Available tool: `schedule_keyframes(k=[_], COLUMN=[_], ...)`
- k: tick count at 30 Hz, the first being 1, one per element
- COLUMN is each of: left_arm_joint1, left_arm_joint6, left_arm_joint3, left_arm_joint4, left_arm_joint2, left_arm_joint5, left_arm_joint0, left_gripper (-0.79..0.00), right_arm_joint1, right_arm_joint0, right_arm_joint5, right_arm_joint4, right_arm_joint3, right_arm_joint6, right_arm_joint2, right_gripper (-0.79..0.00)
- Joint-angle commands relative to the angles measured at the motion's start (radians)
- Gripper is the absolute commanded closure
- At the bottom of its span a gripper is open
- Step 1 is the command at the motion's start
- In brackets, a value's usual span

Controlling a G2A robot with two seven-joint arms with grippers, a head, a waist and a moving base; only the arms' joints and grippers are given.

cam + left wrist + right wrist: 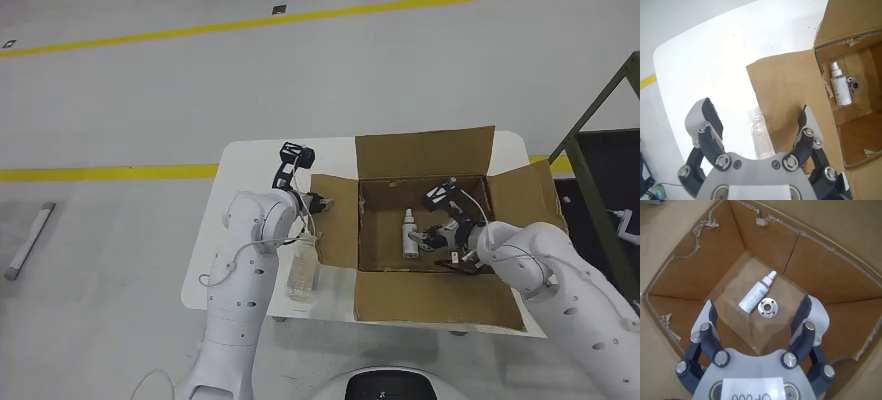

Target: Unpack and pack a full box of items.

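The box (425, 152) is 1 brown corrugated carton with 4 flaps spread outward and ragged, torn paper along its rim. It sits on the 3 o'clock half of 1 white table (250, 180) with rounded corners. On the box floor lie 2 items. 1 is a spray bottle (410, 233) (840, 89) (755, 293), a smooth white cylinder with a printed label and a narrow nozzle cap that points to 12 o'clock in the top view. The other is a round metal flange (853, 85) (768, 307), shiny, with 1 centre bore and 4 small holes, lying just beside the bottle's body.

Outside, at 9 o'clock of the box, is 1 clear, crinkled plastic bottle (302, 270) (762, 138) with a white cap, partly covered by the side flap.

The left gripper (318, 203) (755, 105) hangs above that flap's edge, its 2 ribbed black pads (712, 113) spread wide and holding nothing. The right gripper (437, 238) (758, 300) is inside the box mouth, at 3 o'clock of the spray bottle, above the flange, fingers likewise wide apart and empty.
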State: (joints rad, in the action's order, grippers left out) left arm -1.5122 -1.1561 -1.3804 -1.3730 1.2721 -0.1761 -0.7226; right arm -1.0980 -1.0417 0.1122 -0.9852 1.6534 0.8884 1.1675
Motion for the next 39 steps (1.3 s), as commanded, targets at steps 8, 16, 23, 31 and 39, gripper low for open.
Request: schedule_keyframes(k=[8,16,23,31,39], left_arm_joint1=[0.007,0.007,0.007,0.007,0.007], left_arm_joint6=[0.007,0.007,0.007,0.007,0.007], left_arm_joint3=[0.013,0.013,0.013,0.013,0.013], left_arm_joint4=[-0.02,-0.02,-0.02,-0.02,-0.02], left_arm_joint2=[-0.002,-0.002,-0.002,-0.002,-0.002], left_arm_joint5=[-0.015,-0.015,-0.015,-0.015,-0.015], left_arm_joint0=[0.014,0.014,0.014,0.014,0.014], left_gripper=[-0.785,-0.785,-0.785,-0.785,-0.785], right_arm_joint1=[-0.022,-0.022,-0.051,-0.113,-0.165], right_arm_joint0=[0.082,0.075,0.052,0.145,0.233], right_arm_joint5=[-0.026,-0.033,-0.243,-0.397,-0.383], right_arm_joint4=[-0.071,-0.077,-0.091,-0.042,0.022], right_arm_joint3=[-0.079,-0.077,-0.105,-0.244,-0.419], right_arm_joint6=[0.024,0.005,-0.051,-0.139,-0.178], right_arm_joint2=[-0.112,-0.111,-0.169,-0.278,-0.341], right_gripper=[-0.785,-0.785,-0.785,-0.785,-0.785])
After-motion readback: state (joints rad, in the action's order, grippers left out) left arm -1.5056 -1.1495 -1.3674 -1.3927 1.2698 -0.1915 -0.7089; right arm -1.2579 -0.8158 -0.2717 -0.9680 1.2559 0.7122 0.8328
